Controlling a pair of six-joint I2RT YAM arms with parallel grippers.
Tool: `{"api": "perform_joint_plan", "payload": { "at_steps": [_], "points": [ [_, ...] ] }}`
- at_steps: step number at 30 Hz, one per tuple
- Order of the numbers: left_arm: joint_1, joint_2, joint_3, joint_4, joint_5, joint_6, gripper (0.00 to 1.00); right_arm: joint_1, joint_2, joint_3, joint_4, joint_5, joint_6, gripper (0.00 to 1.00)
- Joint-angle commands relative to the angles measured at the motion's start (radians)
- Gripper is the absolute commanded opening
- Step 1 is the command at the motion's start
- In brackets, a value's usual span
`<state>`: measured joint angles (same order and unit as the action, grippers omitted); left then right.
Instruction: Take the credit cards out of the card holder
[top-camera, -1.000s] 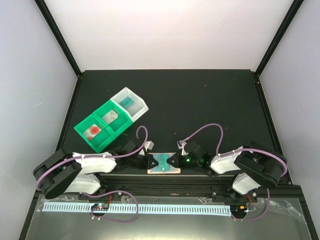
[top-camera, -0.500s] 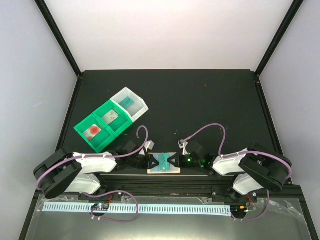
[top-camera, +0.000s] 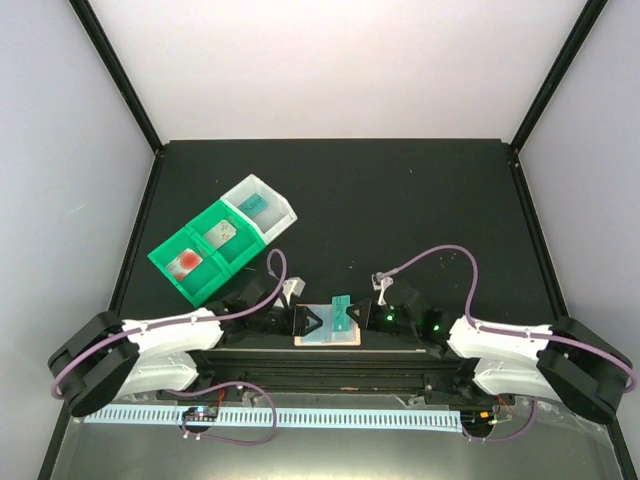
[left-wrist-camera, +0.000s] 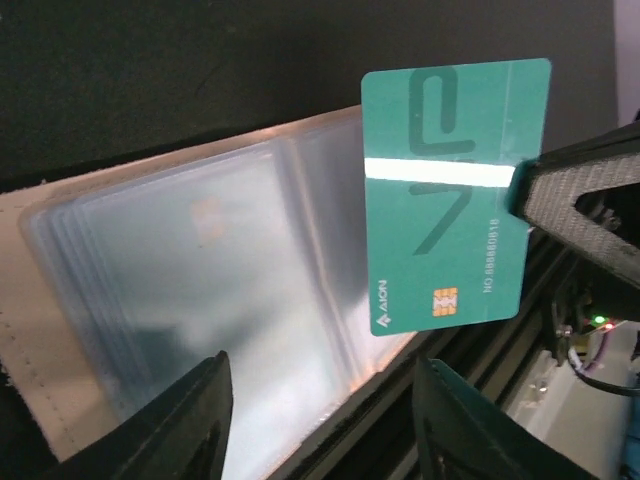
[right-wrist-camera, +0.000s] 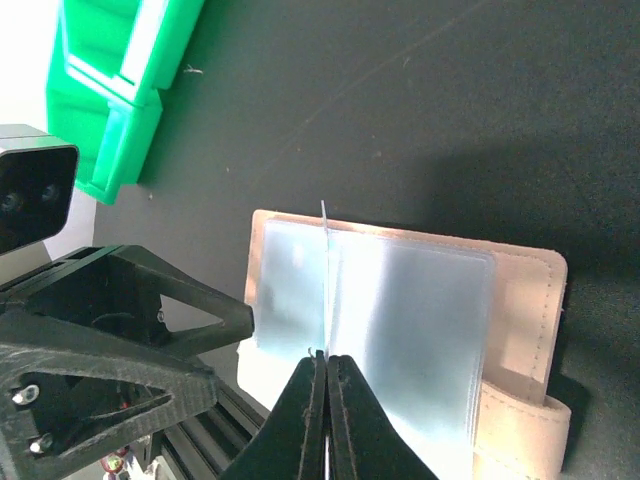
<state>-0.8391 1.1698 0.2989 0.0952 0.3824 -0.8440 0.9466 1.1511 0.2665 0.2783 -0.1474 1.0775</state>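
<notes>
The card holder (top-camera: 318, 337) lies open at the table's near edge, peach rim around pale blue sleeves (left-wrist-camera: 200, 260). A teal credit card (top-camera: 342, 312) hangs just above its right half, with my right gripper (top-camera: 353, 317) shut on the card's right edge. In the right wrist view the card (right-wrist-camera: 326, 270) shows edge-on, upright between the closed fingertips (right-wrist-camera: 327, 362). My left gripper (left-wrist-camera: 325, 420) is open, its fingers spread over the holder's left half with nothing between them. In the left wrist view the card (left-wrist-camera: 455, 190) shows its chip and printed face.
A green two-compartment bin (top-camera: 200, 255) and an adjoining white bin (top-camera: 262, 207) sit at the left rear. They hold a red-blotched card (top-camera: 187, 262), a pale card (top-camera: 220, 232) and a teal card (top-camera: 254, 203). A black rail (top-camera: 320, 358) runs along the near edge.
The right gripper has drawn the teal card up out of the holder. The left gripper has opened and let go of the holder's left side. Both arms have risen and stretched outward.
</notes>
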Motion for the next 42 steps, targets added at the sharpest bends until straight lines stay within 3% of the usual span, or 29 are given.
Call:
{"api": "perform_joint_plan", "payload": {
  "at_steps": [1,7,16,22,30,32,35,38,42],
  "points": [
    [-0.004,-0.082,0.012,-0.021,-0.010,-0.008,0.54,-0.005,-0.070,-0.011,-0.045,0.043,0.010,0.01],
    [-0.003,-0.209,-0.037,0.092,0.049,-0.102,0.61,-0.005,-0.177,-0.066,0.102,-0.002,0.077,0.01],
    [-0.003,-0.344,-0.076,0.224,0.087,-0.208,0.58,-0.003,-0.322,-0.144,0.305,-0.031,0.207,0.01],
    [-0.007,-0.356,-0.089,0.298,0.104,-0.253,0.51,-0.003,-0.390,-0.157,0.329,-0.026,0.249,0.01],
    [-0.012,-0.267,-0.090,0.450,0.172,-0.285,0.44,-0.001,-0.359,-0.167,0.402,-0.043,0.283,0.01],
    [-0.014,-0.241,-0.087,0.479,0.189,-0.292,0.37,0.000,-0.351,-0.165,0.407,-0.044,0.283,0.01],
    [-0.015,-0.224,-0.091,0.498,0.195,-0.296,0.17,0.000,-0.346,-0.165,0.404,-0.047,0.278,0.01],
    [-0.015,-0.236,-0.098,0.497,0.187,-0.291,0.03,0.000,-0.348,-0.166,0.388,-0.057,0.250,0.02],
    [-0.015,-0.258,-0.093,0.464,0.202,-0.264,0.01,0.000,-0.393,-0.137,0.239,-0.065,0.141,0.10]
  ]
}}
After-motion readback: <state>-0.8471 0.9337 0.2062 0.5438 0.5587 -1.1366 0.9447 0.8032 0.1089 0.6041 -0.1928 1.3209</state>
